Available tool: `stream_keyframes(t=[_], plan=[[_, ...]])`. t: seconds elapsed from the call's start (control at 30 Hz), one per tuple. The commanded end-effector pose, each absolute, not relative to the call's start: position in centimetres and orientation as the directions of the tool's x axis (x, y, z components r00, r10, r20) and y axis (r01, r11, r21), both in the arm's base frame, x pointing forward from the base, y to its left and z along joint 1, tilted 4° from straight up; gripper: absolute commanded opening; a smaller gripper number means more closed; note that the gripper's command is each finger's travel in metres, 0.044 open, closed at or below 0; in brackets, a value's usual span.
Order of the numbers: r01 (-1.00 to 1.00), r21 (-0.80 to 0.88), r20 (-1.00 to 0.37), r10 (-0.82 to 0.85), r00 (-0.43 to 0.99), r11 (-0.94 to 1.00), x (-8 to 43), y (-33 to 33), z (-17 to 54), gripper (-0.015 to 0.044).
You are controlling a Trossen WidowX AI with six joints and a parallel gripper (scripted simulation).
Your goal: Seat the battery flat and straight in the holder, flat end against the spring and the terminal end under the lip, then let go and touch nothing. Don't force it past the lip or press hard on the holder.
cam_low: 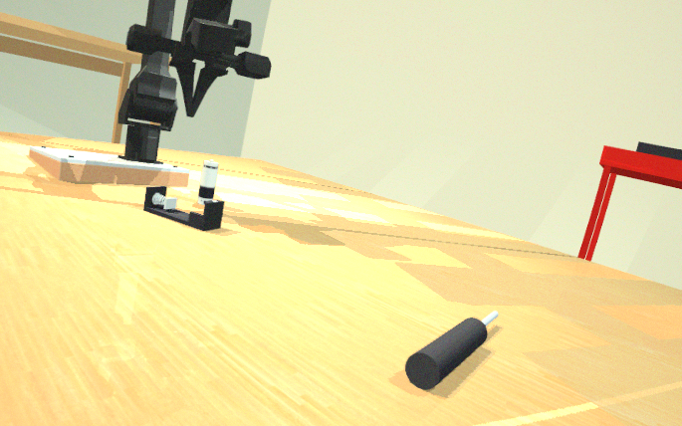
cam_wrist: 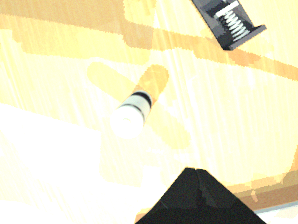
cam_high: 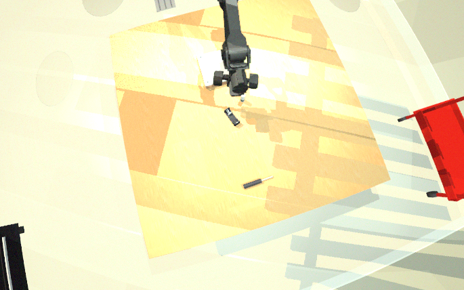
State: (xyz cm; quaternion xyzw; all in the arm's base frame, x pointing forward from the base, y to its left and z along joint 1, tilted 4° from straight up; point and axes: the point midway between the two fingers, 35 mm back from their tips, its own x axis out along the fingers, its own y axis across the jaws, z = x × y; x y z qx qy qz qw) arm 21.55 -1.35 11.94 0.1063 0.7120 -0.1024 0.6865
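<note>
Your side view shows the battery [cam_low: 208,181] standing upright beside the holder [cam_low: 184,209]; the closed, empty gripper [cam_low: 190,111] hangs well above it.

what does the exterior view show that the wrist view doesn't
Only the exterior view shows the whole holder with both end walls, the battery standing upright behind it, the dark screwdriver lying on the table, the red cart, and the tool shut on nothing, high above the battery. Only the wrist view shows the battery from nearly overhead and a close look at the spring coils. Both share the battery, the holder's spring end and the wood table.
</note>
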Motion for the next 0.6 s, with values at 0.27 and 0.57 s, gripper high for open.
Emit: stream_keyframes(t=[0.27, 0.57], plan=[[0.301, -0.008, -0.999, 0.008, -0.053, 0.954, 21.3, -1.4, 5.7, 0.0000], [0.301, -0.008, -0.999, 0.008, -0.053, 0.954, 21.1, -1.2, 4.0, 0.0000]])
